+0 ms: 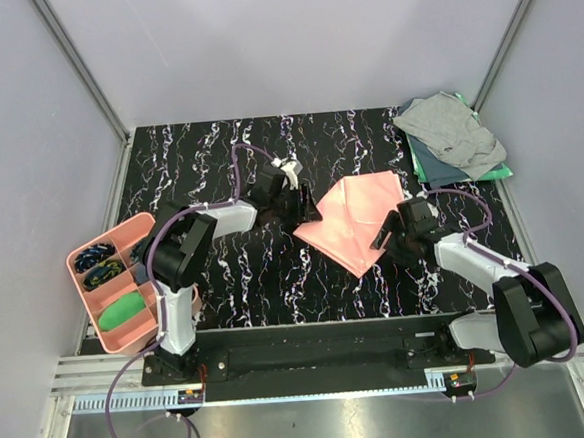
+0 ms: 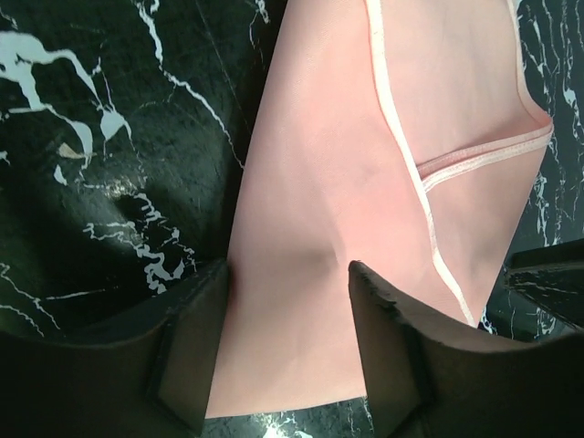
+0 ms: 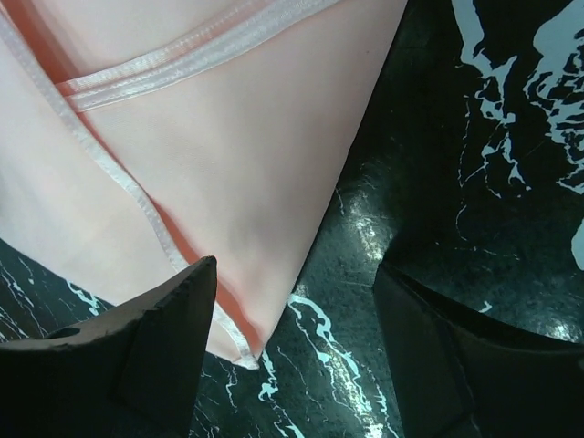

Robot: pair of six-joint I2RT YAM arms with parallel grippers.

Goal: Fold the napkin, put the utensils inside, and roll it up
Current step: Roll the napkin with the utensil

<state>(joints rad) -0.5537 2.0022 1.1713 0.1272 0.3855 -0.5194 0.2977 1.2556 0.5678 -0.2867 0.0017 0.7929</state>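
Observation:
The salmon-pink napkin (image 1: 357, 219) lies folded into an uneven shape on the black marbled table (image 1: 246, 272). My left gripper (image 1: 307, 213) is low at its left corner. In the left wrist view the two fingers straddle the flat napkin (image 2: 365, 164), and the left gripper (image 2: 287, 274) is open with cloth between the fingers. My right gripper (image 1: 386, 237) is at the napkin's right edge. In the right wrist view the hemmed tip of the napkin (image 3: 228, 137) lies beside the left finger, and the right gripper (image 3: 297, 274) is open over bare table. The utensils are out of view.
A pink compartment tray (image 1: 75, 264) holding blue and green items sits at the table's left edge. A grey cloth (image 1: 451, 128) lies on a green cloth (image 1: 494, 173) at the back right corner. Pale walls close the table's back and sides.

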